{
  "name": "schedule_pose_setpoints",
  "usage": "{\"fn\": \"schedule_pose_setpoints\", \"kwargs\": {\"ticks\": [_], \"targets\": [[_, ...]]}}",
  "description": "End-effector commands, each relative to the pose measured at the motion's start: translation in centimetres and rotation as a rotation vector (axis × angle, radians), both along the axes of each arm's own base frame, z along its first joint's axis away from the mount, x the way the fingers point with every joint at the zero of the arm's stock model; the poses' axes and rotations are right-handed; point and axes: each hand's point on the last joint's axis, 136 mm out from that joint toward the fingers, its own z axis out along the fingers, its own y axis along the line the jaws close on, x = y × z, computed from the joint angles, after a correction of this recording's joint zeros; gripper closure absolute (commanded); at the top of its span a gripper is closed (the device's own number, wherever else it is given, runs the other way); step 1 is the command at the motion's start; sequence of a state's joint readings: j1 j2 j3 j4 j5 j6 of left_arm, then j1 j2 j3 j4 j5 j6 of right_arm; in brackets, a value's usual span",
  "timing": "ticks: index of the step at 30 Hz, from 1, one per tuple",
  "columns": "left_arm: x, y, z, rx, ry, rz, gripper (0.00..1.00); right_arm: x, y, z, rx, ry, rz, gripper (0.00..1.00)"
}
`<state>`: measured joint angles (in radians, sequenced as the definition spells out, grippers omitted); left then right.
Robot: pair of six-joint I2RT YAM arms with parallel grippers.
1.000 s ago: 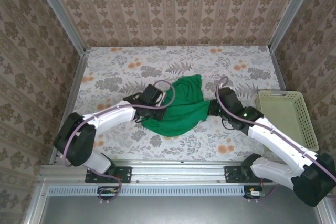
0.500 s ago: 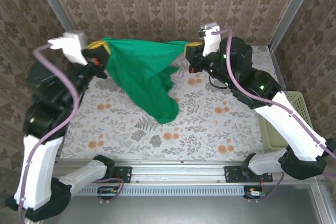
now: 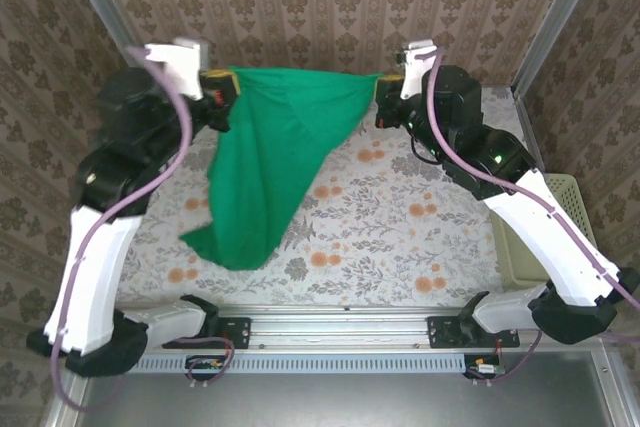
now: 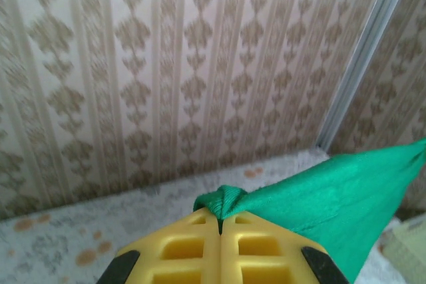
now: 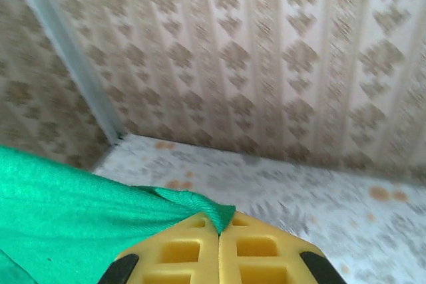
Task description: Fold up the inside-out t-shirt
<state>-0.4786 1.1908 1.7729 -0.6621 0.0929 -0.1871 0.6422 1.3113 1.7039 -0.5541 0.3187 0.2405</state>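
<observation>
Pinching one t-shirt (image 3: 270, 157), left gripper (image 4: 219, 223), right gripper (image 5: 218, 229)

Floral table (image 3: 400, 237), pale basket (image 3: 578, 209) — right edge

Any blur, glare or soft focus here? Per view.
Top external: left arm motion-blurred, rest fairly sharp, evenly lit, no glare on the t-shirt. Left wrist: left end effector and cloth crisp, wallpaper slightly soft. Right wrist: wallpaper smeared, looks like motion blur; right end effector sharper.
</observation>
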Motion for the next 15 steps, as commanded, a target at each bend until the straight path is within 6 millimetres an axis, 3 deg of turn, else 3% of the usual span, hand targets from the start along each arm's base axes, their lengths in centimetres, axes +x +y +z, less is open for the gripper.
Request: {"fn": "schedule_pose_setpoints", "kwargs": {"ticks": [1, 5, 9, 12, 15], "targets": [[1.9, -4.0, -5.0, 0.004, 0.143, -0.104, 1.0, 0.7, -3.3, -5.7, 0.001, 0.131, -0.113, 1.0], [2.0, -11.2, -11.2, 0.015, 0.256, -0.251, 0.95, 1.4, -7.3, -14.6, 0.002, 0.315, -0.229, 1.0], [0.7, -17.9, -18.4, 0.043, 0.407, -0.372, 0.7, 0.8, -11.7, -23.3, 0.012, 0.499, -0.367, 0.99], [0.0, -19.3, -22.9, 0.085, 0.509, -0.375, 0.45, -0.1, -14.1, -27.0, 0.022, 0.581, -0.434, 0.66], [-0.3, -16.6, -25.6, 0.113, 0.555, -0.283, 0.3, -1.0, -14.8, -27.6, -0.011, 0.588, -0.45, 0.43]]}}
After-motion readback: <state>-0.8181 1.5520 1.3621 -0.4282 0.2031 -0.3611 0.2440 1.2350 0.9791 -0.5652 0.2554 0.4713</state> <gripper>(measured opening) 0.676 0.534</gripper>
